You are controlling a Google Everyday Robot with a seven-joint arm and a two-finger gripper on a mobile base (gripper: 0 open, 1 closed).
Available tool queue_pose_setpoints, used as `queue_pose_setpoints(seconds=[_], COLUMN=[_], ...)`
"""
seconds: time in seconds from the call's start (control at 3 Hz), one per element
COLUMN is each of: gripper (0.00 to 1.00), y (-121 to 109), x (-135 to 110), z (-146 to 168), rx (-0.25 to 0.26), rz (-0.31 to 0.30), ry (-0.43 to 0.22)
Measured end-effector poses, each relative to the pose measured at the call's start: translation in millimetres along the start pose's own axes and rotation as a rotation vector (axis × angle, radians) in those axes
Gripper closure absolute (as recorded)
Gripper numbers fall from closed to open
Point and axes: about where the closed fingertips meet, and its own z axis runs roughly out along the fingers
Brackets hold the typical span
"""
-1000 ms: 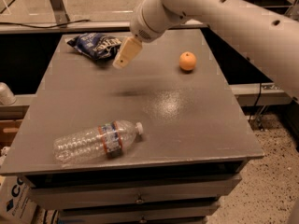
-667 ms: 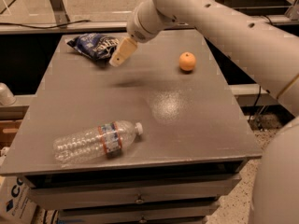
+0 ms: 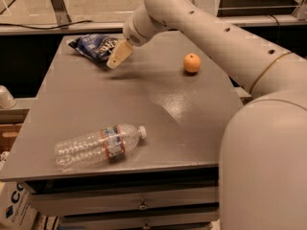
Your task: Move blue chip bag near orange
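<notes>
The gripper (image 3: pixel 118 56) hangs at the right end of the blue chip bag (image 3: pixel 93 47); it is spread open. The orange (image 3: pixel 192 63) sits well right of the bag, and a water bottle (image 3: pixel 96 145) lies well in front of it.

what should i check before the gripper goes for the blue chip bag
1. Blue chip bag in view, at the far left corner of the table: ok.
2. Gripper lined up at the bag's right edge: ok.
3. Gripper holding the bag: not ok.
4. Orange in view, on the table to the right of the bag: ok.
5. Water bottle lying near the front edge, off the line from bag to orange: ok.
6. Bag already near the orange: not ok.
</notes>
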Motion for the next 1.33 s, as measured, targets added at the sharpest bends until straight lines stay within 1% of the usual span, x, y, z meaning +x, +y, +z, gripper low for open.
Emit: queue_pose_setpoints(seconds=[0.33,0.67,1.0,1.33], gripper=[0.0,0.0,0.17,0.41], y=[2.8,5.5,8.6,9.3], x=[-5.4,-12.4,-25.0,-30.0], z=[20.3,32.9,38.3,37.7], rx=[-0.016,-0.032,-0.044,-0.045], rz=[0.014,0.034,0.034,0.039], ry=[-0.008,-0.023,-0.053,-0.065])
